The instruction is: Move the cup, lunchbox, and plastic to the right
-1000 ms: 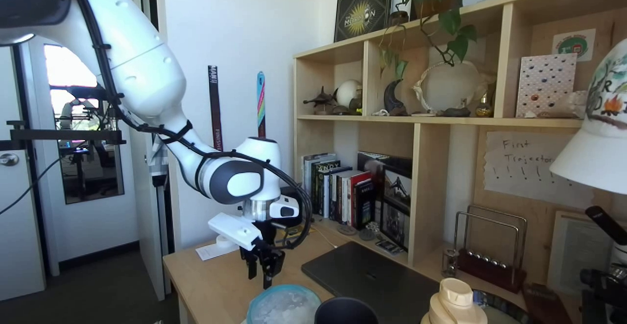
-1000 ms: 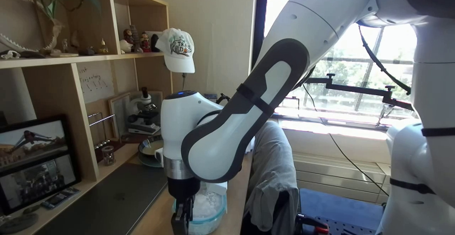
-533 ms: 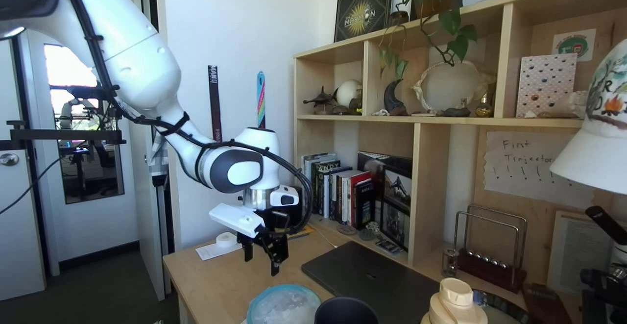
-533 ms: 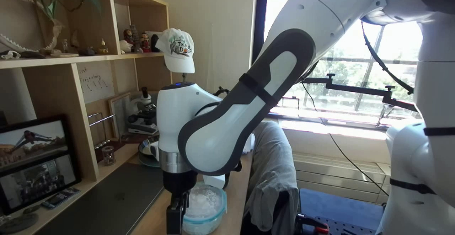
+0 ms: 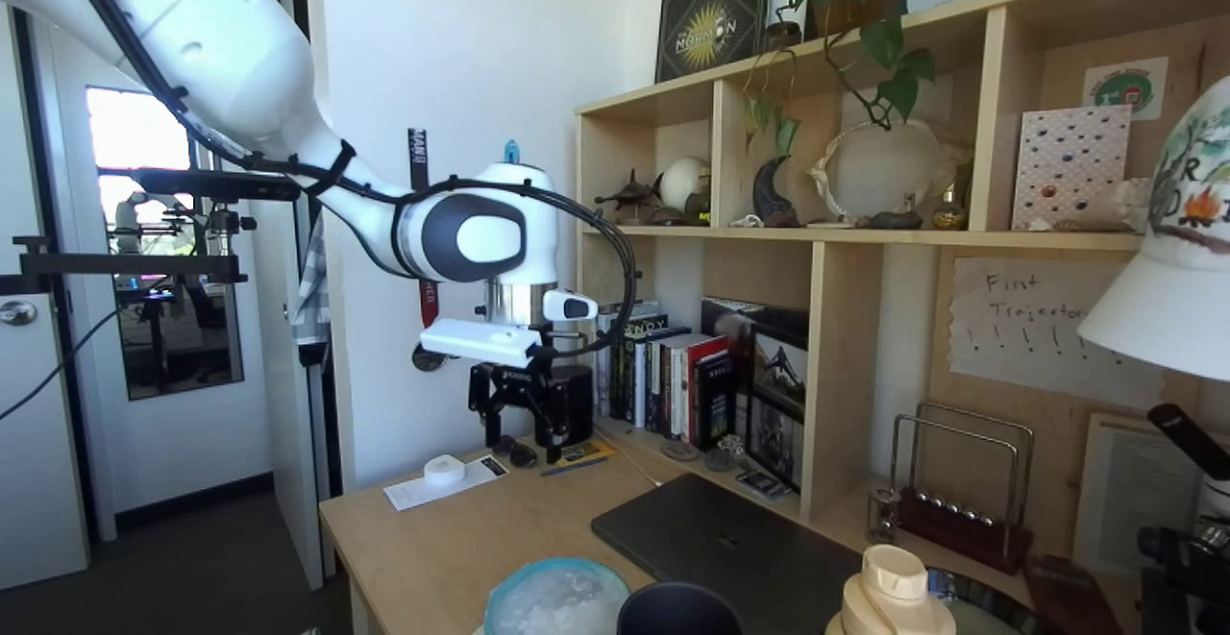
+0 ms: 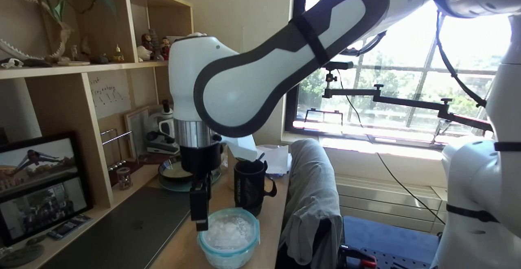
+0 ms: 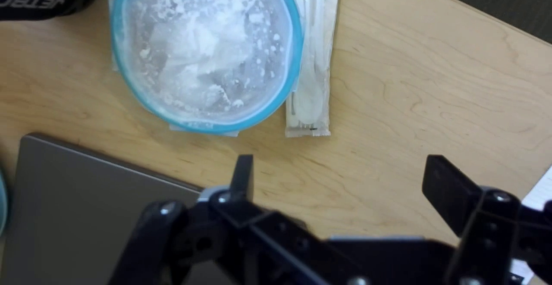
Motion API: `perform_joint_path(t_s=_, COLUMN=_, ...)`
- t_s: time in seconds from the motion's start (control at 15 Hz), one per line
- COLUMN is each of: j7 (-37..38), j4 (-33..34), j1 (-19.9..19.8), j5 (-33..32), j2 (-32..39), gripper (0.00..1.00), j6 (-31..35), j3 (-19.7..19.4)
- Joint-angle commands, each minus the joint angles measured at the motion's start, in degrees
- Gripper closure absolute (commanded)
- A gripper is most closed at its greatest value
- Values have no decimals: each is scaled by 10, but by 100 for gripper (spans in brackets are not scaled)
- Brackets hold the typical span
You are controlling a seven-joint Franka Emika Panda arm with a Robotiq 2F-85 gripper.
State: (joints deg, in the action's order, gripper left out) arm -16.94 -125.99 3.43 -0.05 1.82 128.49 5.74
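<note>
Wooden desk [image 7: 409,86] with the lunchbox [image 7: 207,52] below and apart from the wide-spread pincer [image 7: 338,168]

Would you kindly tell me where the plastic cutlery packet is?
In the wrist view, the cutlery packet lies at upper centre, along the right side of the round lunchbox.

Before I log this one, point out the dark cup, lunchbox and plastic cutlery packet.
Dark cup [image 6: 249,187]: in an exterior view, on its side wall.
Lunchbox [image 7: 207,52]: wrist view, middle of its top.
Plastic cutlery packet [image 7: 317,58]: wrist view, about midway along it.
</note>
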Motion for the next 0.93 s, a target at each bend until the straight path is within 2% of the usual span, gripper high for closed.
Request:
perform_joint_path(t_s=0.0, j7=-23, j4=10, j1=0, j5=-14, j2=-51, gripper=0, j6=-57, j3=-10)
perform_joint_path(t_s=0.2, j7=-35, j4=20, j1=3, j5=-20, j2=-75, gripper=0, j6=-74, j3=-15)
perform_joint_path(t_s=0.47, j7=-65, j4=23, j1=6, j5=-17, j2=-98, gripper=0, j6=-66, j3=-18)
perform_joint_path(t_s=0.87, j7=-90, j4=30, j1=8, j5=-25, j2=-105, gripper=0, j6=-71, j3=-19)
